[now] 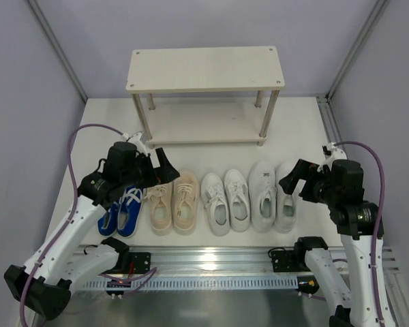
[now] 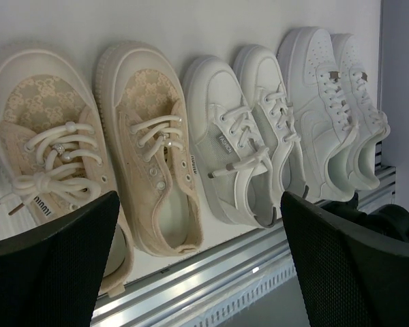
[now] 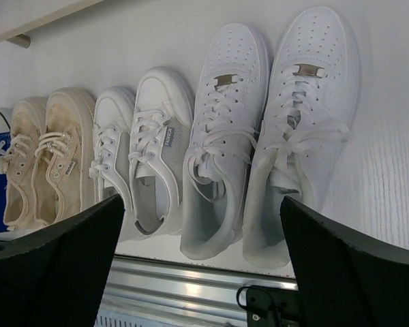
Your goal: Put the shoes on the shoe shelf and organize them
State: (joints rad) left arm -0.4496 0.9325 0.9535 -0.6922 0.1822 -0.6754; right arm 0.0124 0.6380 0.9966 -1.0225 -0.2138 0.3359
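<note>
Four pairs of shoes stand in a row on the white table, toes toward the shoe shelf [image 1: 204, 68]: blue pair [image 1: 121, 212], beige canvas pair [image 1: 173, 203], smaller white pair [image 1: 225, 201], large chunky white pair [image 1: 273, 194]. My left gripper [image 1: 160, 172] is open and empty above the blue and beige shoes. My right gripper [image 1: 294, 180] is open and empty above the large white pair. The left wrist view shows the beige pair [image 2: 95, 143], smaller white pair [image 2: 249, 129] and large white pair [image 2: 334, 102]. The right wrist view shows the large white pair [image 3: 266, 129], smaller white pair [image 3: 140, 143], beige pair [image 3: 44, 153].
The shelf stands at the back of the table, both boards bare, its lower board [image 1: 201, 122] between silver legs. An aluminium rail [image 1: 211, 262] runs along the near edge behind the shoes' heels. Grey walls close in left and right.
</note>
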